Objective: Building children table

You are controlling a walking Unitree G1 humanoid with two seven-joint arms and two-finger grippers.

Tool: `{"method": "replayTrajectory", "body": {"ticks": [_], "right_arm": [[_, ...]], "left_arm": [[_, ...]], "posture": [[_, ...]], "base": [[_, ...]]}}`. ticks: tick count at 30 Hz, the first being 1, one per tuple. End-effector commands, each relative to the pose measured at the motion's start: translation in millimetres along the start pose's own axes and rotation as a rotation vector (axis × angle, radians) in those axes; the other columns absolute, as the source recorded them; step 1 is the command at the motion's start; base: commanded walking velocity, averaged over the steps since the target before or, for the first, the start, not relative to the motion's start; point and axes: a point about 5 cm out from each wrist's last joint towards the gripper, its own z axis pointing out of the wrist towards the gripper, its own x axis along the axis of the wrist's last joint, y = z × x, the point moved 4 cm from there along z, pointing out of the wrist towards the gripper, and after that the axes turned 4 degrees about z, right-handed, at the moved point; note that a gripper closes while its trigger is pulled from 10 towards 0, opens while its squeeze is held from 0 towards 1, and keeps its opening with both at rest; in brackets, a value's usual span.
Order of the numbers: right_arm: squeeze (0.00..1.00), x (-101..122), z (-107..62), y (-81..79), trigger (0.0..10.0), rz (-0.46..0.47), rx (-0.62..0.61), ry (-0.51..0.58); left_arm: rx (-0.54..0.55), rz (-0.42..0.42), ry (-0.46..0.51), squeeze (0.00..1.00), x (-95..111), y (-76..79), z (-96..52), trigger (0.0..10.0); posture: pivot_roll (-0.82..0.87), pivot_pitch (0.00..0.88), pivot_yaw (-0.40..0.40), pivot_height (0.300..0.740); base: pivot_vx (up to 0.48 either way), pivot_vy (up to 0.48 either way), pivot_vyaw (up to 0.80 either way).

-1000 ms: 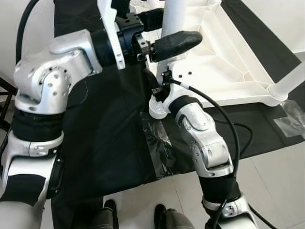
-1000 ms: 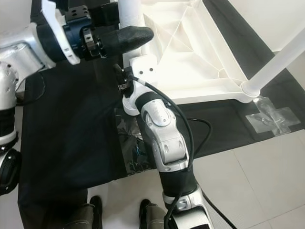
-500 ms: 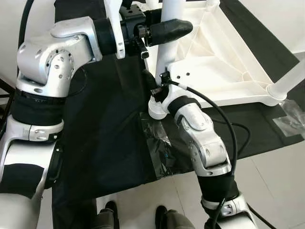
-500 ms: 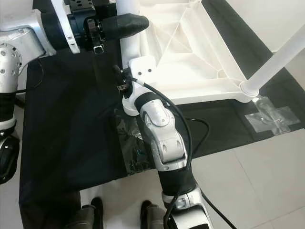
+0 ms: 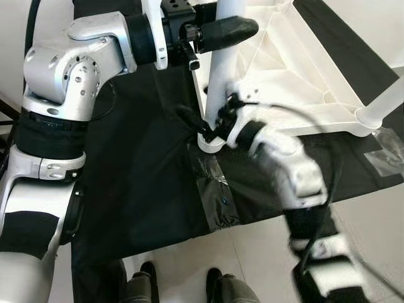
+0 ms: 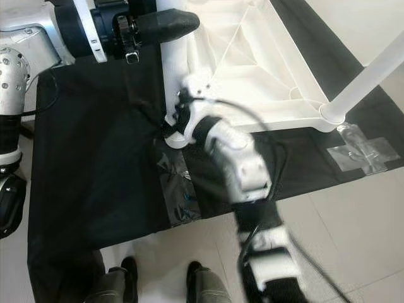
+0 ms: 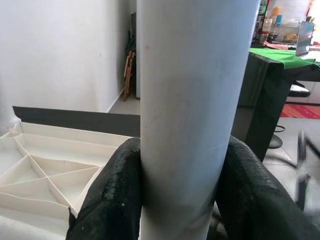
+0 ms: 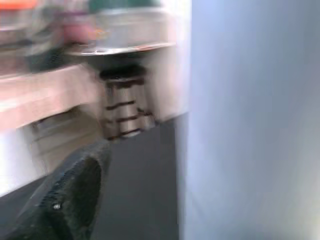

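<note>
left tool around unlabelled table leg

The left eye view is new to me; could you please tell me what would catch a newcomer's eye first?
The eye goes first to the white table leg standing upright at the near corner of the upturned white tabletop, with the left hand clamped around it high up. Below, the right hand reaches in at the leg's base, its arm blurred with motion. Everything rests on a black sheet spread over a table.
</note>
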Motion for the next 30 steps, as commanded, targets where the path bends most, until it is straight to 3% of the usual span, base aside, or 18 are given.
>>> {"method": "replayTrajectory", "body": {"ticks": [1, 9, 16, 17, 30], "right_arm": [[0.0, 0.4, -0.2, -9.4, 10.0, -0.018, 0.154, 0.002], [0.0, -12.6, -3.7, -3.3, 10.0, -0.107, 0.327, -0.145], [0.0, -8.1, 8.1, 14.1, 10.0, -0.142, 0.303, -0.168], [0.0, -9.0, 7.3, 15.5, 0.0, -0.143, 0.3, -0.17], [0.0, -15.0, -4.8, 21.3, 0.0, -0.113, 0.37, -0.16]], "left_arm": [[-0.067, -0.003, -0.005, 0.0, -0.6, 9.2, 3.8, 0.0], [-0.08, -0.003, -0.006, 0.0, 1.1, 11.4, 3.0, 0.0], [-0.094, -0.009, -0.023, 0.0, 1.9, 14.3, 1.8, 0.0], [-0.097, -0.01, -0.026, 0.0, 1.3, 14.8, 2.1, 0.0], [-0.144, -0.006, -0.041, 0.0, -4.0, 16.4, 7.9, 0.0]], "posture": [[0.07, 0.275, -0.035, 0.74], [0.1, 0.294, -0.032, 0.74], [0.12, 0.32, -0.026, 0.74], [0.12, 0.33, -0.023, 0.74], [0.11, 0.34, -0.008, 0.74]], "base": [[0.0, 0.0, 0.0], [0.0, 0.0, 0.0], [0.0, 0.0, 0.0], [0.0, 0.0, 0.0], [0.0, 0.0, 0.0]]}}
